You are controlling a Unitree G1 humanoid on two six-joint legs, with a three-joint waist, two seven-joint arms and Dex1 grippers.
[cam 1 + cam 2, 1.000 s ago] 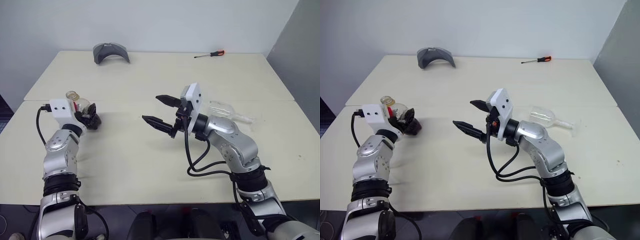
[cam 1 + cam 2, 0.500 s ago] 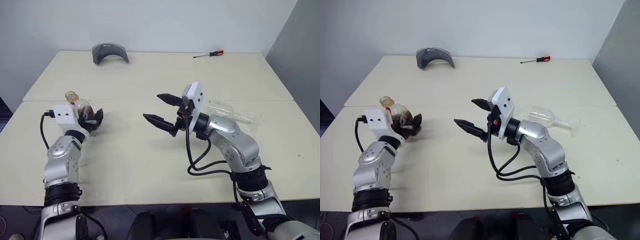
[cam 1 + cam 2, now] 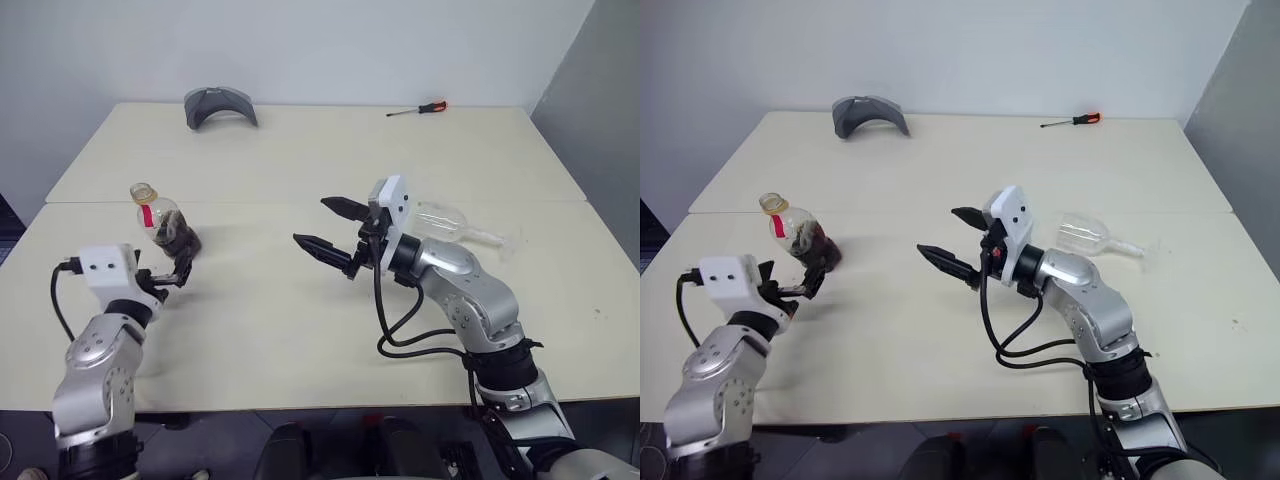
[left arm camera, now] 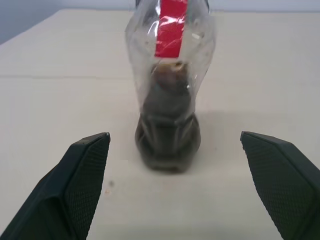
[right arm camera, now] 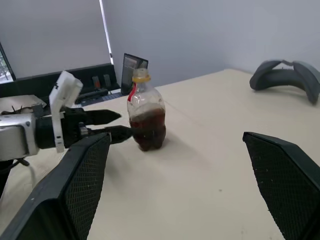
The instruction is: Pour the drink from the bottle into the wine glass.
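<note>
The bottle stands upright on the table's left side, clear with a yellowish neck and a red tag strip. The dark drink fills its lower belly. My left gripper is open just in front of the bottle, with a gap between its fingers and the bottle. My right gripper hangs open over the middle of the table, pointing left toward the bottle. The wine glass lies on its side on the table behind my right arm.
A grey curved object lies at the table's far left edge and a red-handled screwdriver at the far right. The cream table has a seam running across its middle.
My left gripper has let go of the bottle and drawn back toward me. The bottle, upright in the grip before, now stands alone. The right arm has kept still.
</note>
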